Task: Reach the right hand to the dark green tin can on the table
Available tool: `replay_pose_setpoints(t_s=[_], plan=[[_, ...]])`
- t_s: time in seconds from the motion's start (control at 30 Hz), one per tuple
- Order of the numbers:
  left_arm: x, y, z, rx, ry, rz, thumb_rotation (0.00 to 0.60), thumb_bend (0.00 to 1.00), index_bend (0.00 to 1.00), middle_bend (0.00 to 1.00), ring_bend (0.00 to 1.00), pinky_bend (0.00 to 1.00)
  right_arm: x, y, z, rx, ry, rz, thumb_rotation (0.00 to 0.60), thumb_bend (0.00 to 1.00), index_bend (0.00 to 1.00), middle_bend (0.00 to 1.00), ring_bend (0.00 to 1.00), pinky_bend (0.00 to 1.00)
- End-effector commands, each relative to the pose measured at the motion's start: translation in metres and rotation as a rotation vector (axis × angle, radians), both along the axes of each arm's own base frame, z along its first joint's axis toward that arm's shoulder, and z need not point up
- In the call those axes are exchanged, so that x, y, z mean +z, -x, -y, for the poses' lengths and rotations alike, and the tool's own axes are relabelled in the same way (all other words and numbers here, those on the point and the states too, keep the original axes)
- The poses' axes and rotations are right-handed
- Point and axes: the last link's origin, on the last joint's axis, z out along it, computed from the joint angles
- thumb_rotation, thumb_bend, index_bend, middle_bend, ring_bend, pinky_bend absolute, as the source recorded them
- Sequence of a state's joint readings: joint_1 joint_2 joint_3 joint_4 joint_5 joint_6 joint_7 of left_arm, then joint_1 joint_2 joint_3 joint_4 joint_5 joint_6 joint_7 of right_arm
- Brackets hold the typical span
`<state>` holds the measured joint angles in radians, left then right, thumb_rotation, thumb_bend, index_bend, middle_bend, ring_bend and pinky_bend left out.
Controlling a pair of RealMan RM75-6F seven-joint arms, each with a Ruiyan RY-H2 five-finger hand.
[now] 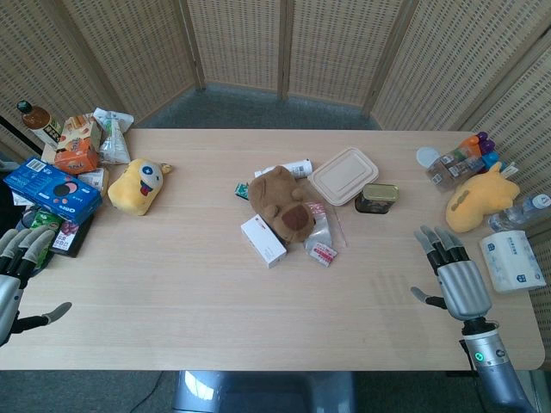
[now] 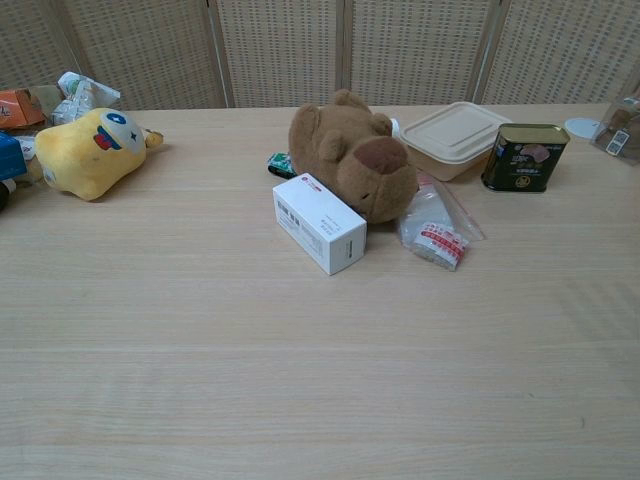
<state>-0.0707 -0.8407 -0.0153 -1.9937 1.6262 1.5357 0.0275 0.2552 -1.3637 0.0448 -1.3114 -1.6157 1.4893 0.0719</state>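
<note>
The dark green tin can (image 1: 377, 199) with a gold lid stands right of the table's centre, just beside a beige lidded container (image 1: 343, 175); in the chest view the tin can (image 2: 524, 157) is at the right. My right hand (image 1: 454, 271) hovers over the table's near right part, fingers spread and holding nothing, well short of the can and to its right. My left hand (image 1: 21, 258) is at the left edge, fingers apart and empty. Neither hand shows in the chest view.
A brown plush bear (image 1: 281, 200), white box (image 1: 263, 241) and plastic sachet (image 1: 322, 243) lie left of the can. A yellow plush (image 1: 479, 200), tissue pack (image 1: 510, 261), bottles (image 1: 461, 160) crowd the right edge. Snacks, a blue box (image 1: 52, 190) and yellow toy (image 1: 138, 185) sit left.
</note>
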Motion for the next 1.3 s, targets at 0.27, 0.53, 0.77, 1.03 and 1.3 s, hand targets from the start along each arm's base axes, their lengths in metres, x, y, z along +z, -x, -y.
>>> replay_pose_setpoints(t_s=[0.27,0.53,0.77,1.03,1.3], plan=[[0.003,0.000,-0.001,0.010,0.009,0.046,0.600,0.00,0.00,0.00,0.00,0.00,-0.013,0.005,0.007,-0.033,-0.057,-0.009,0.600,0.00,0.00,0.00,0.00,0.00],[0.008,0.005,-0.008,0.036,-0.011,0.073,0.600,0.00,0.00,0.00,0.00,0.00,-0.032,-0.035,0.065,-0.016,-0.132,-0.060,0.600,0.00,0.00,0.00,0.00,0.00],[0.006,0.010,-0.012,0.058,0.005,0.074,0.600,0.00,0.00,0.00,0.00,0.00,-0.060,-0.071,0.132,-0.062,-0.157,-0.091,0.600,0.00,0.00,0.00,0.00,0.00],[0.006,0.017,-0.015,0.091,0.004,0.066,0.600,0.00,0.00,0.00,0.00,0.00,-0.084,-0.080,0.177,-0.166,-0.154,-0.128,0.600,0.00,0.00,0.00,0.00,0.00],[0.010,0.026,-0.020,0.124,-0.021,0.049,0.600,0.00,0.00,0.00,0.00,0.00,-0.091,-0.064,0.205,-0.237,-0.144,-0.204,0.600,0.00,0.00,0.00,0.00,0.00]])
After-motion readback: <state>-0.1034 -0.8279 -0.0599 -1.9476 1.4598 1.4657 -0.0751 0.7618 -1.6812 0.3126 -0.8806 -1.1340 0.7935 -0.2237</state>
